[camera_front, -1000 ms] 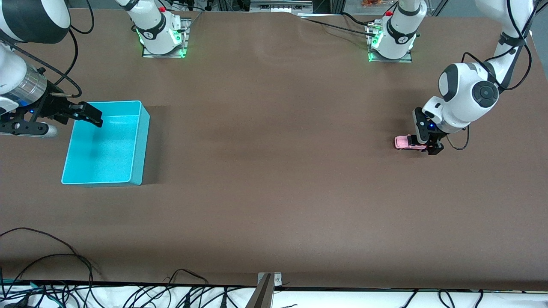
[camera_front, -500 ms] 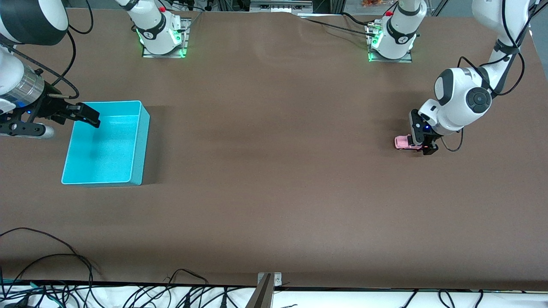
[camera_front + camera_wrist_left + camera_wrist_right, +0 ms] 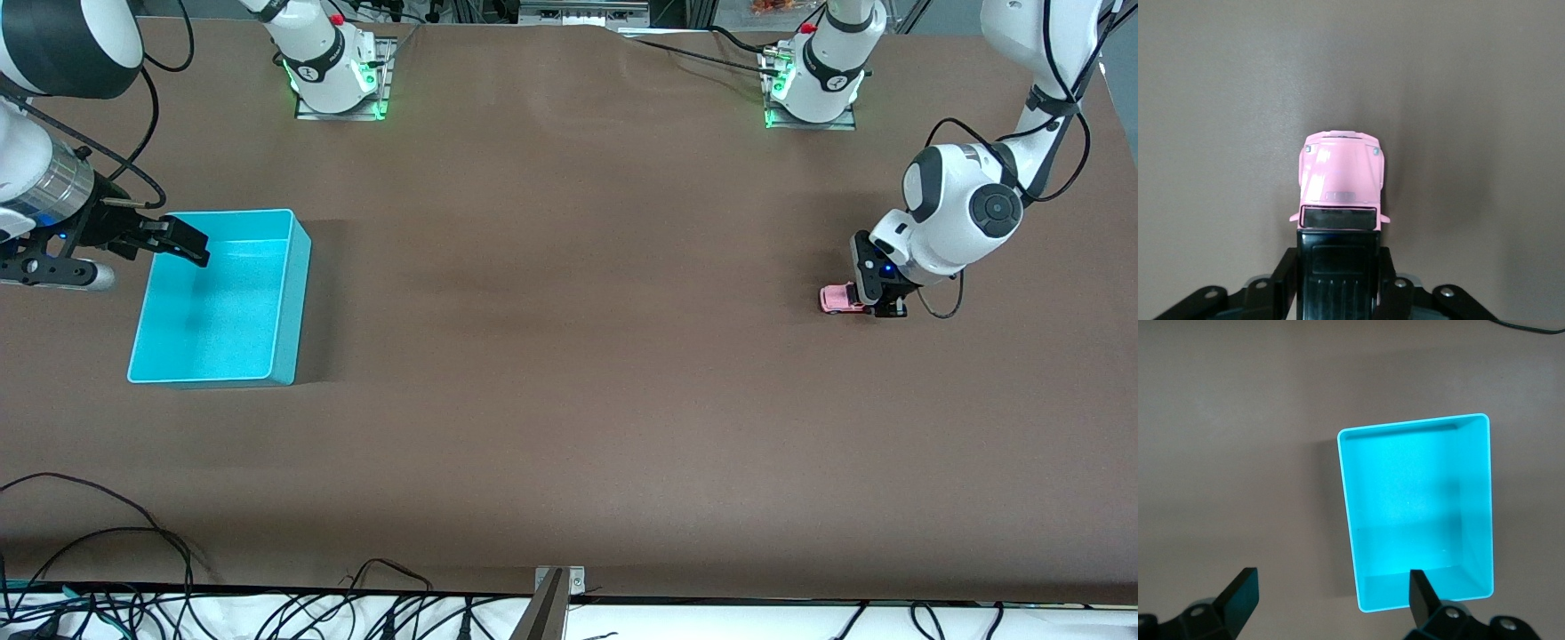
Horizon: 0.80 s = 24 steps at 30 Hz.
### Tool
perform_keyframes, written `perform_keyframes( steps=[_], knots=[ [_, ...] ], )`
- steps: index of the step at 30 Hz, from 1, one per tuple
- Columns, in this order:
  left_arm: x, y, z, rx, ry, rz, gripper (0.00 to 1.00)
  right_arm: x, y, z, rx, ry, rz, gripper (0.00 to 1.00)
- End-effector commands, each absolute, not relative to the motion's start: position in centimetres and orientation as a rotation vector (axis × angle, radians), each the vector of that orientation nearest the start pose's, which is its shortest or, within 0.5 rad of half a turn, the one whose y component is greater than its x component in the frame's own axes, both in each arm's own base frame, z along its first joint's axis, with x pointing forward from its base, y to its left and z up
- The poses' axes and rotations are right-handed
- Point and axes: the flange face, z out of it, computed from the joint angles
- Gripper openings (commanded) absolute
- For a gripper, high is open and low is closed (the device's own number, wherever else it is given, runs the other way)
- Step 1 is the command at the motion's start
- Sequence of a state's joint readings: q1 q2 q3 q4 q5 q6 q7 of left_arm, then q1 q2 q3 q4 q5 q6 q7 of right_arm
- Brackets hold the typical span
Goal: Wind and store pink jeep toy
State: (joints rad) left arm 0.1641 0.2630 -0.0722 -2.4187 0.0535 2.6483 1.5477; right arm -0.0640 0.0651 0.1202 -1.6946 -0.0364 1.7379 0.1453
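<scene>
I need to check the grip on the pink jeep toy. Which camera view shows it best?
The left wrist view: the pink jeep toy fills the middle, its black roof clamped between the left gripper jaws. The front view shows only a small pink body partly hidden by that gripper. The right wrist view shows none of it.

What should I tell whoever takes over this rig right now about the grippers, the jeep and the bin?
Left gripper: down at the table toward the left arm's end, fingers shut on the rear of the jeep, which sits on the table.
Right gripper: open, holds nothing, waits over the edge of the bin toward the right arm's end.
Done: jeep grasped.
Left: wind it, then get it into the bin, which holds nothing.
</scene>
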Motion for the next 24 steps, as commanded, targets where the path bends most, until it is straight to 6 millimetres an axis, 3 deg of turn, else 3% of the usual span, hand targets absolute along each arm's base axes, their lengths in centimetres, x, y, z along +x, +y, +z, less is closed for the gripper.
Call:
perform_keyframes(
  steps=[1,13,17,21,24],
  knots=[
    [49.8,4.5,20.7,-2.278,2.177,0.007,0.00,57.8,2.7,54.5,-3.182,0.136,0.034,1.00],
    [50.7,3.4,22.0,-2.315,2.129,-0.015,0.00,57.8,2.7,54.5,-3.182,0.138,0.036,1.00],
    [51.1,1.4,22.2,-2.383,2.071,-0.010,0.00,57.8,2.6,54.5,-3.182,0.141,0.034,1.00],
    [51.6,-2.0,22.6,-2.403,2.052,-0.014,0.00,57.8,2.6,54.5,-3.182,0.141,0.034,1.00],
    [51.5,-2.5,22.4,-2.402,2.057,-0.010,0.00,57.8,2.5,54.5,-3.182,0.143,0.036,1.00]
  ],
)
